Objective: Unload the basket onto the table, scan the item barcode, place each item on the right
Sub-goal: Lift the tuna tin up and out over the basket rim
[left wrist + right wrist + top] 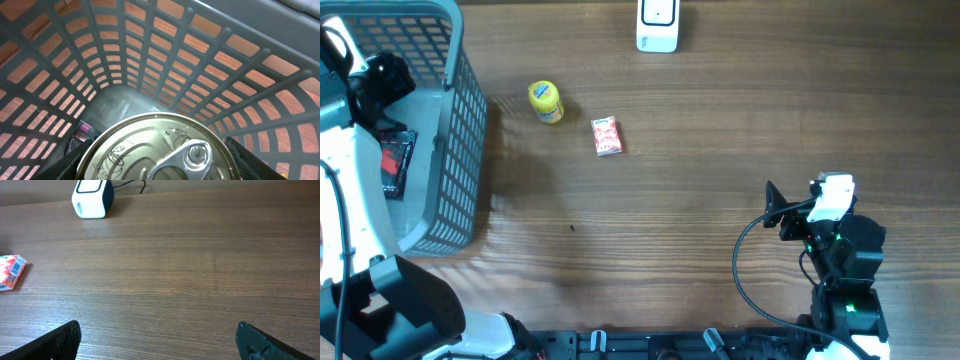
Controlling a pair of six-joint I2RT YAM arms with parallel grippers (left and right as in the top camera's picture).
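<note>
My left gripper (pixel 159 162) is down inside the basket (pixel 150 55), closed on a metal can (pixel 150 145) with a pull-tab lid; the can fills the gap between the 2 fingers (pixel 247 157), so I judge it held, not merely straddled. My right gripper (pixel 160 342) hangs wide open over bare table (pixel 720 130) with nothing in it.

The risks as I see them: the can's wall is smooth and round, and 2 fingers meet it only along narrow lines; a quick lift or swing could let it twist or slide out. The basket's walls stand high all round; a lift that drifts sideways could catch the can or my wrist on the grid and drag the basket along. A dark packet (pixel 82 131) lies on the basket floor; I cannot tell whether it and the can touch, and it might get nudged. The scanner (pixel 657 25) sits at the far edge, well apart from the basket, with a yellow jar (pixel 545 101) and a small red box (pixel 607 136) lying between; a low carry could knock either. Last, I cannot see the barcode; if it sits under a finger or faces away from the scanner, the pass will read nothing.
</note>
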